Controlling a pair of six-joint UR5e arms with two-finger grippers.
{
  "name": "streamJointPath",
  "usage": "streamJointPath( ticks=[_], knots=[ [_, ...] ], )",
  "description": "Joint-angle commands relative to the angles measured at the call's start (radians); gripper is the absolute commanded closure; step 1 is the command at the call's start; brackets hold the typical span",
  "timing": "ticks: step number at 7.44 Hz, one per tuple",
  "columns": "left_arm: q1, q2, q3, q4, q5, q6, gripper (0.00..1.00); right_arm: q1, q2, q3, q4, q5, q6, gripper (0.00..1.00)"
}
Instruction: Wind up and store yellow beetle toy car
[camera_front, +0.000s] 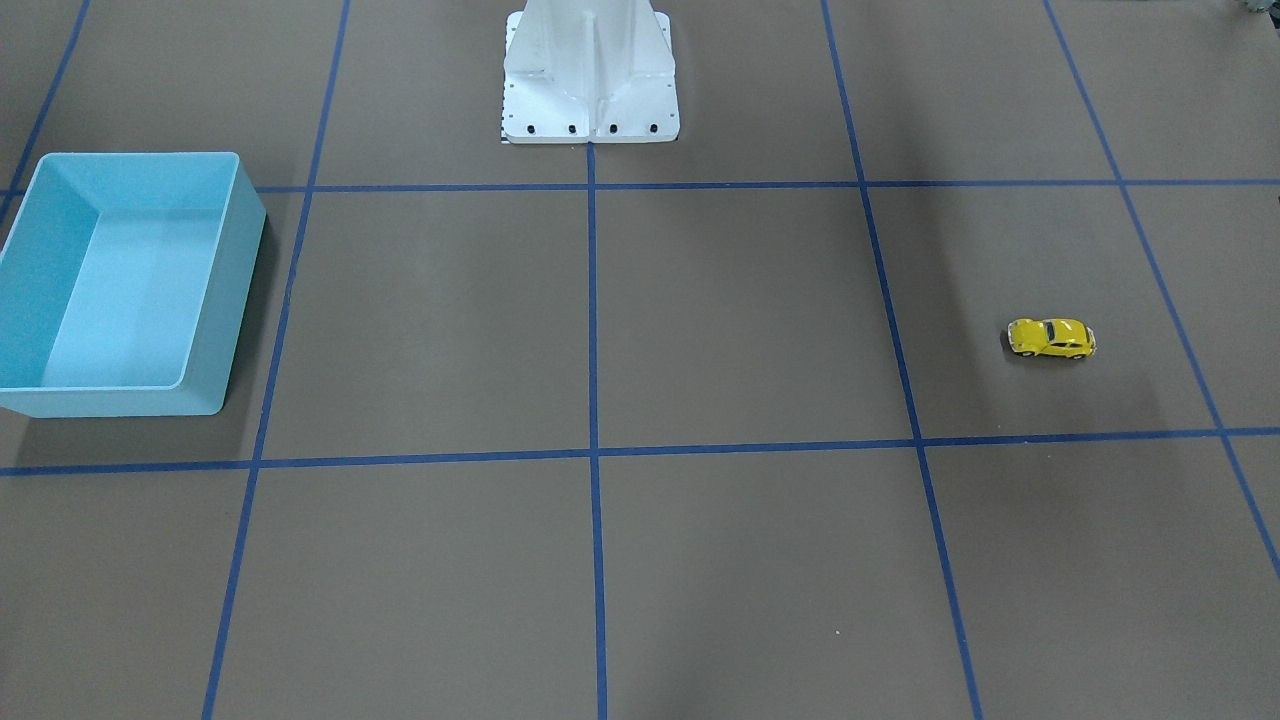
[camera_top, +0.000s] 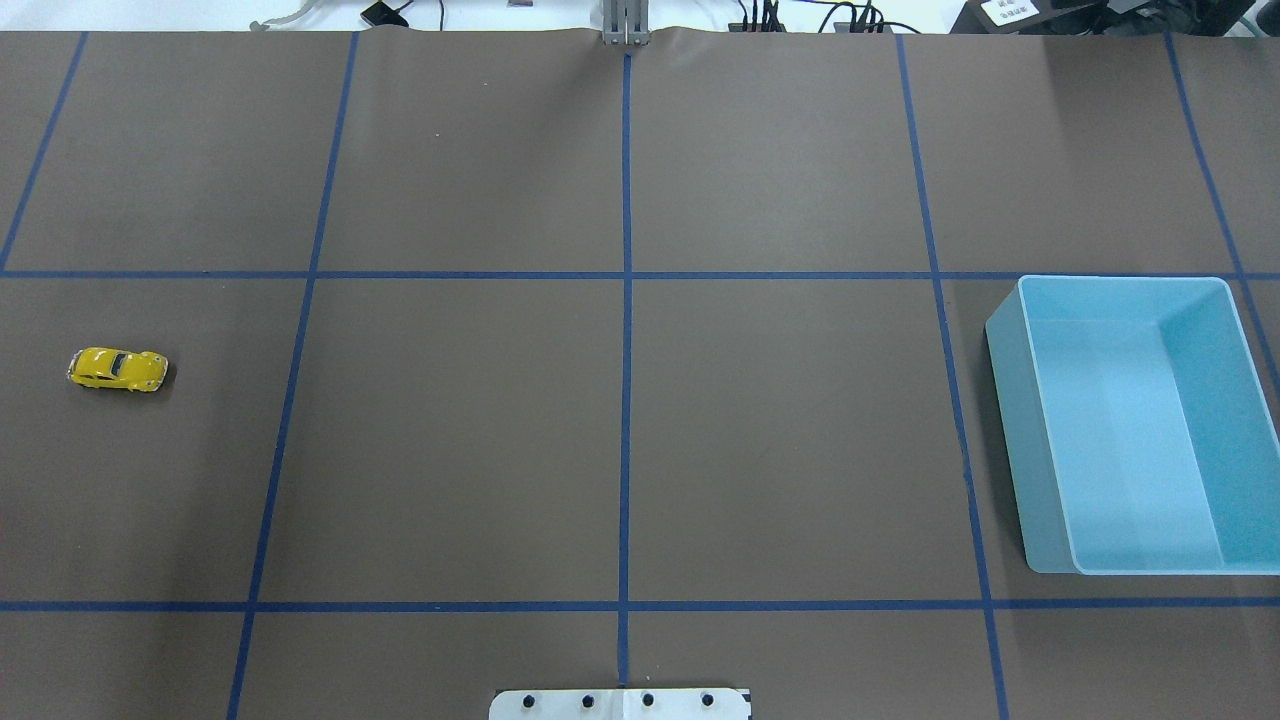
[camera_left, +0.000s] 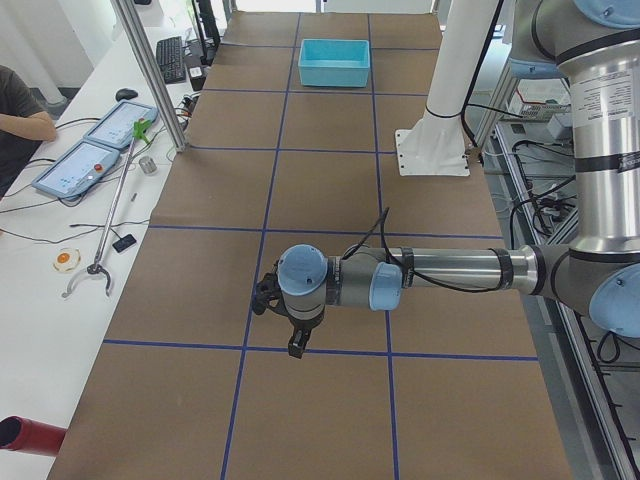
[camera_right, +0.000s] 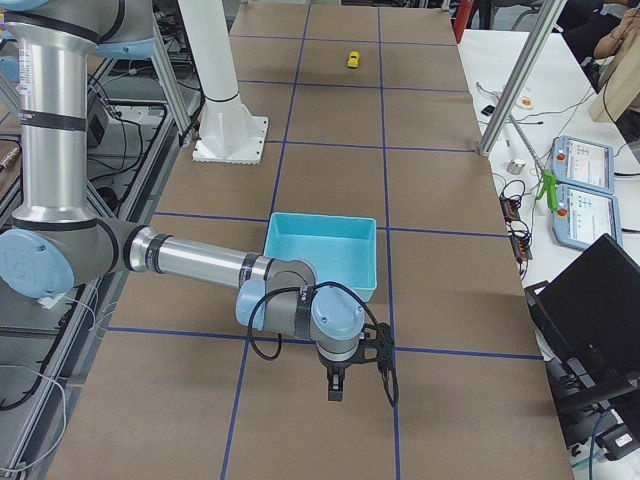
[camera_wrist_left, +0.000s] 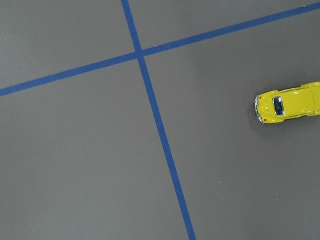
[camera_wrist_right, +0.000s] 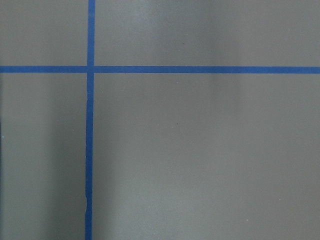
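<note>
The yellow beetle toy car stands on its wheels on the brown mat on my left side, alone in its grid square. It shows far off in the exterior right view and at the right edge of the left wrist view. The empty light-blue bin stands on my right side. My left gripper hangs above the mat near the car; my right gripper hangs beside the bin. Both show only in side views, so I cannot tell if they are open or shut.
The white robot base stands at the table's middle rear edge. Blue tape lines divide the mat into squares. An operators' desk with tablets and a metal post runs along the far side.
</note>
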Motion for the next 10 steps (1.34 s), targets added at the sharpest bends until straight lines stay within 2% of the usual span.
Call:
streamJointPath(
  ticks=[1, 2, 4, 6, 7, 8, 9, 10],
  knots=[
    [0.018, -0.102, -0.002, 0.16, 0.001, 0.046, 0.0, 0.0, 0.0, 0.0, 0.0, 0.0, -0.002, 0.0],
    [0.038, -0.151, -0.004, 0.217, 0.009, 0.093, 0.0, 0.0, -0.001, -0.002, 0.0, 0.0, -0.002, 0.0],
    [0.09, -0.206, -0.013, 0.218, 0.01, 0.242, 0.0, 0.0, -0.003, -0.002, 0.002, 0.0, -0.002, 0.0],
    [0.199, -0.24, -0.051, 0.213, 0.014, 0.329, 0.0, 0.0, -0.003, -0.002, 0.002, 0.0, -0.002, 0.0],
    [0.231, -0.288, -0.044, 0.213, 0.014, 0.474, 0.0, 0.002, -0.003, -0.002, 0.002, 0.002, -0.002, 0.0],
    [0.236, -0.293, -0.051, 0.212, 0.012, 0.64, 0.0, 0.002, -0.004, -0.002, 0.002, 0.002, -0.002, 0.0],
    [0.271, -0.291, -0.059, 0.202, 0.01, 0.743, 0.0, 0.002, -0.004, -0.002, 0.002, 0.002, -0.002, 0.0],
    [0.337, -0.317, -0.045, 0.207, 0.014, 0.747, 0.0, 0.0, -0.004, -0.002, 0.002, 0.002, -0.002, 0.0]
  ],
)
